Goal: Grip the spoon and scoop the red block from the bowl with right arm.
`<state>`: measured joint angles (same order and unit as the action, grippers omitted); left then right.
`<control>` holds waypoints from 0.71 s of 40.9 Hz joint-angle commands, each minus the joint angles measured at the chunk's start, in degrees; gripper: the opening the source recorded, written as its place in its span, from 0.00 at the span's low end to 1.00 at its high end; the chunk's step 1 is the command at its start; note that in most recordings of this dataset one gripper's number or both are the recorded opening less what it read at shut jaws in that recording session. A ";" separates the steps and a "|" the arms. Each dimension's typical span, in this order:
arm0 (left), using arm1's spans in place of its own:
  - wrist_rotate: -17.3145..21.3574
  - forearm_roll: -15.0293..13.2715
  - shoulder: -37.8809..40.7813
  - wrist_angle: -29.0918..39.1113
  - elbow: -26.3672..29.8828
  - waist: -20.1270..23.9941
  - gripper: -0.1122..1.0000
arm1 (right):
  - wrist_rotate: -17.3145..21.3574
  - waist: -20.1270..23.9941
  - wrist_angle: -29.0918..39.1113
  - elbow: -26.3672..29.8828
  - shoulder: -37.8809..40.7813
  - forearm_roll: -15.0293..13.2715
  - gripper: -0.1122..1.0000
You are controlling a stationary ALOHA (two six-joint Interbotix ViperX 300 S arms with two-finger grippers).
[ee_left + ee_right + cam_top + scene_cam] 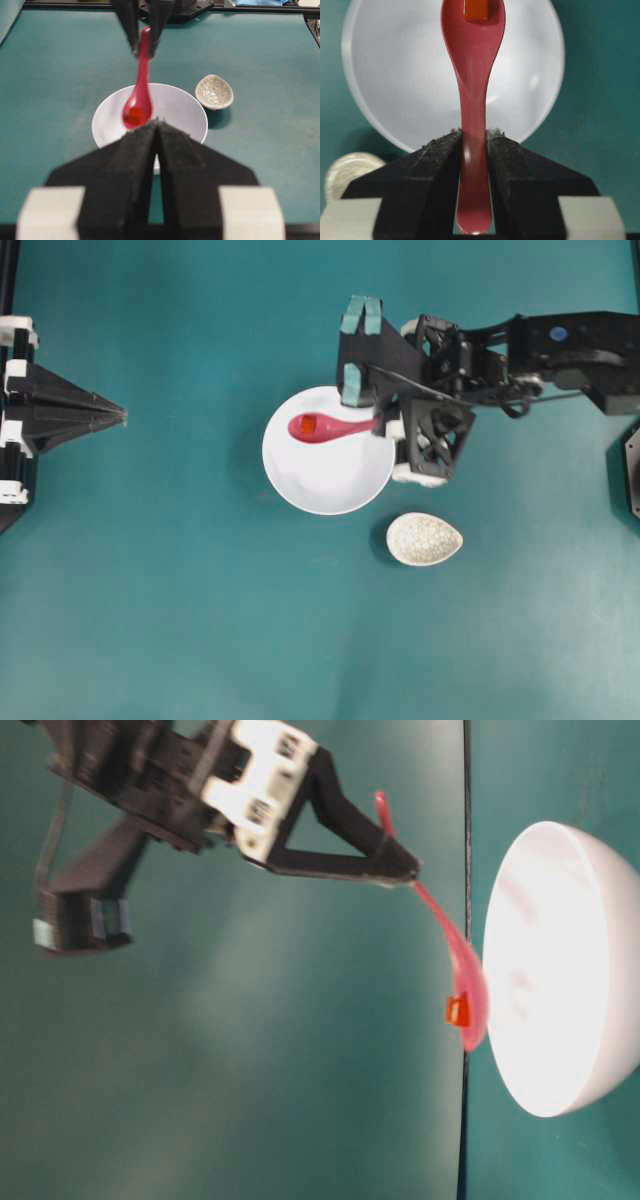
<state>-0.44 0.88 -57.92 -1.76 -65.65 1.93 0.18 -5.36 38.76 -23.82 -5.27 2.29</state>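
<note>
**Right gripper clamped, left gripper closed and idle**

The right arm (pixel 560 355) reaches in, wrist rolled so the gripper's plane stands on edge. The right gripper (pixel 474 142) has its two black fingers (pixel 437 165) pressed against the sides of the spoon (pixel 472 75) handle, pinching it well behind the spoon's mid-length, with the scoop projecting forward of the fingertips. The left gripper (pixel 157 125) has its fingers pressed together to a point, holding nothing.

Spoon (pixel 472 100): glossy, smooth pink plastic with bright highlights. Bowl (pixel 395 75): smooth white glazed finish with a soft sheen; small dish (pixel 214 92): crackle-patterned glaze. Right gripper (pixel 473 145): matt black fingers with rough, grainy pads (pixel 440 150); table (pixel 150 620): matt teal surface.
</note>
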 commanded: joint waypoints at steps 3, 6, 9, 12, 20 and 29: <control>0.09 0.18 0.35 -0.18 0.97 0.09 0.10 | 1.23 0.70 1.05 0.79 -4.39 0.00 0.30; 0.09 0.26 0.35 -0.18 0.97 0.09 0.10 | 2.46 0.79 2.11 0.79 -6.42 0.00 0.30; 0.00 0.26 0.35 -0.18 0.97 0.09 0.10 | 3.34 0.79 2.90 0.88 -8.17 0.00 0.30; 0.00 0.26 0.35 -0.26 0.97 0.09 0.10 | 3.96 0.79 3.08 1.05 -10.11 0.09 0.30; 0.00 0.18 0.35 -0.26 0.97 0.09 0.10 | 4.04 0.79 3.08 1.32 -12.66 0.09 0.30; -0.09 0.26 0.35 -0.26 0.97 0.09 0.10 | 4.04 0.79 2.72 1.41 -12.92 0.09 0.30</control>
<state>-0.44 0.97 -57.92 -1.67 -65.65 1.93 4.13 -4.66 41.92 -23.73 -17.05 2.37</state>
